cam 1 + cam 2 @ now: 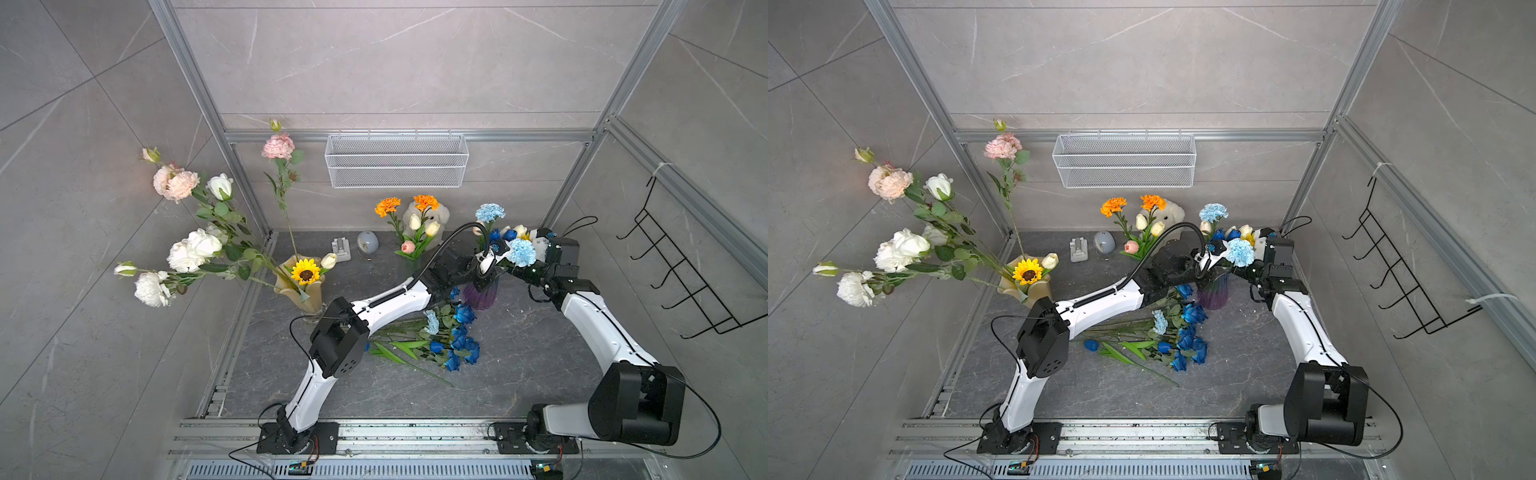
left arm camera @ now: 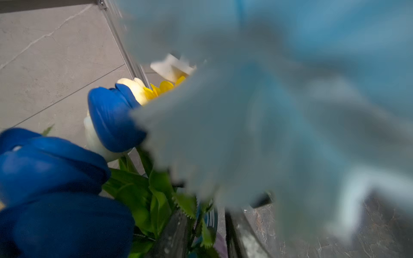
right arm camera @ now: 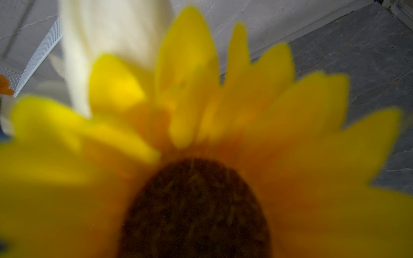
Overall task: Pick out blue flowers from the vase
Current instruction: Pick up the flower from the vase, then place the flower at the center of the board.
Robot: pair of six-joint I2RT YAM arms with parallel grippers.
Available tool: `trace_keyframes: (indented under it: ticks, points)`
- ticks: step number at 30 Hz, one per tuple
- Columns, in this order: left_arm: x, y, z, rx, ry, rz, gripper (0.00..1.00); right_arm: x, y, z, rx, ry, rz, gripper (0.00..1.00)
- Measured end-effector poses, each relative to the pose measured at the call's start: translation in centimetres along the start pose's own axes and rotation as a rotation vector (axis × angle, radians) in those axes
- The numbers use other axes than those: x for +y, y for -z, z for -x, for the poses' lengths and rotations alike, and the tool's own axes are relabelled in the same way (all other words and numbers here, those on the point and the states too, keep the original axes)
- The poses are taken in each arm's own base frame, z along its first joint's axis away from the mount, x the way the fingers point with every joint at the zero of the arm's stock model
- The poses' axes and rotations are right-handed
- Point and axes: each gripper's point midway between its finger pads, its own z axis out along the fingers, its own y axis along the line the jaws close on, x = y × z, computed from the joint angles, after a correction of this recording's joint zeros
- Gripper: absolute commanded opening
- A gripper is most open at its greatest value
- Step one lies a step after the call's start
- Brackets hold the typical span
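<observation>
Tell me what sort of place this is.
Likely a robot test cell staged as a flower-arranging corner: an aluminium frame boxes in stone-look panels, the left arm and right arm are mounted on a rail, and blue flowers lie beside a purple vase.

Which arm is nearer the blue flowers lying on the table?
Left. The left arm passes right beside the blue flowers, overlapping their stems in a top view. The right arm stands apart from the blooms, reaching to the purple vase.
</observation>
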Motion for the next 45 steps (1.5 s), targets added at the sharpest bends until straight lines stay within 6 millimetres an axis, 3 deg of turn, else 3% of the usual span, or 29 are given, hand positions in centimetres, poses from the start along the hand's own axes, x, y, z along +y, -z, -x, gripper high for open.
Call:
trace_keyframes:
  ticks: [5,17,20,23,28,32,36,40,45]
  points:
    - [0.1,-0.5,0.3,-0.002,-0.001,-0.003,0.0,-0.1,0.0,0.0,0.006,0.003,-0.006,0.19]
    - [0.7,-1.0,1.6,-0.051,-0.04,0.015,0.0,-0.1,0.0,0.0,0.004,0.016,-0.014,0.19]
    - [0.7,-0.4,2.0,-0.051,-0.07,0.022,0.0,-0.2,0.0,0.0,0.003,0.017,-0.016,0.19]
    - [0.8,0.8,3.8,-0.064,-0.112,0.035,0.0,-0.2,0.0,0.0,0.002,0.018,-0.018,0.19]
    - [1.1,4.9,10.0,-0.147,-0.184,0.065,0.0,-0.2,0.0,0.0,0.003,0.021,-0.021,0.19]
    - [1.4,9.7,16.2,-0.254,-0.232,0.103,0.0,-0.2,0.0,0.0,0.006,0.025,-0.025,0.19]
    - [1.0,13.7,20.5,-0.335,-0.26,0.12,0.0,-0.2,0.1,0.0,0.008,0.03,-0.027,0.19]
    - [0.2,17.1,23.1,-0.373,-0.254,0.103,0.0,-0.2,0.1,0.1,0.009,0.03,-0.03,0.19]
    - [-0.9,21.8,23.5,-0.299,-0.241,0.11,0.0,-0.2,0.2,0.0,0.018,0.027,-0.038,0.19]
